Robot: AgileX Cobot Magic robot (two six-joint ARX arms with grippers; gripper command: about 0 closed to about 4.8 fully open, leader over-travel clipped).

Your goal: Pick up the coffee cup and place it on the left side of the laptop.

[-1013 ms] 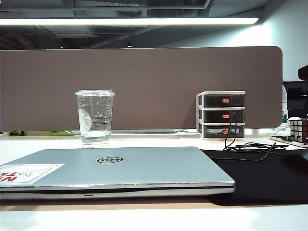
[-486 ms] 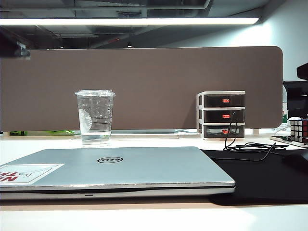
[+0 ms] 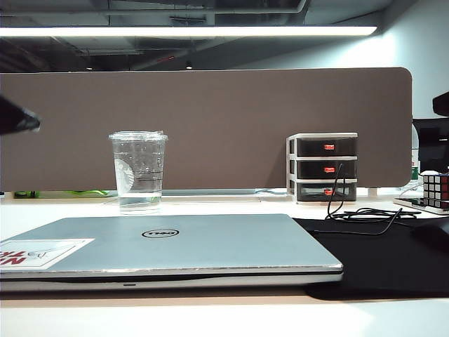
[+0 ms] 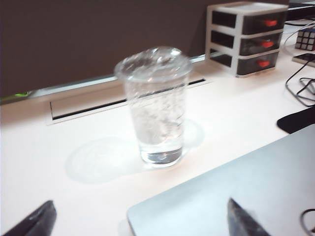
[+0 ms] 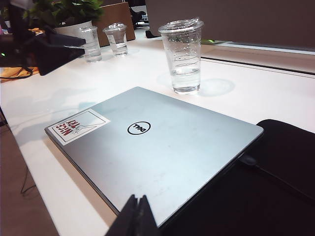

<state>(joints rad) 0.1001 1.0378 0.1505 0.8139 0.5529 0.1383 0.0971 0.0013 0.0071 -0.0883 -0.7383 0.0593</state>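
**Supervisor:** On the desk, where is the coffee cup?

**Operator:** Behind the laptop (image 3: 168, 246), I see the coffee cup (image 3: 138, 170) standing upright on the white table (image 3: 231, 206), lid on. Taking the Dell logo as the dial centre in the exterior view, the cup is at about 12 o'clock, a touch toward 11. The laptop is closed and lies flat, its white sticker (image 3: 42, 253) at 9 o'clock from the logo.

**Supervisor:** Left gripper?

**Operator:** My left gripper (image 4: 142, 221) is fully spread and holds nothing. In its wrist view the two dark fingertips (image 4: 34, 221) frame the cup (image 4: 155, 105) from a distance, with bare table between them and it. In the exterior view only a dark tip (image 3: 17, 116) shows at the left edge, near 10 o'clock from the cup, raised and well apart.

**Supervisor:** Right gripper?

**Operator:** My right gripper (image 5: 135, 216) has its fingers pressed together, empty, above the near corner of the laptop (image 5: 157, 147). In that view the cup (image 5: 183, 54) stands beyond the laptop's far edge.

**Supervisor:** Other items?

**Operator:** A three-drawer organiser (image 3: 323, 167) stands at 3 o'clock from the cup, against the brown divider (image 3: 231, 119). A black cable (image 3: 365, 214) lies in front of it, on a black mat (image 3: 379, 260) beside the laptop.
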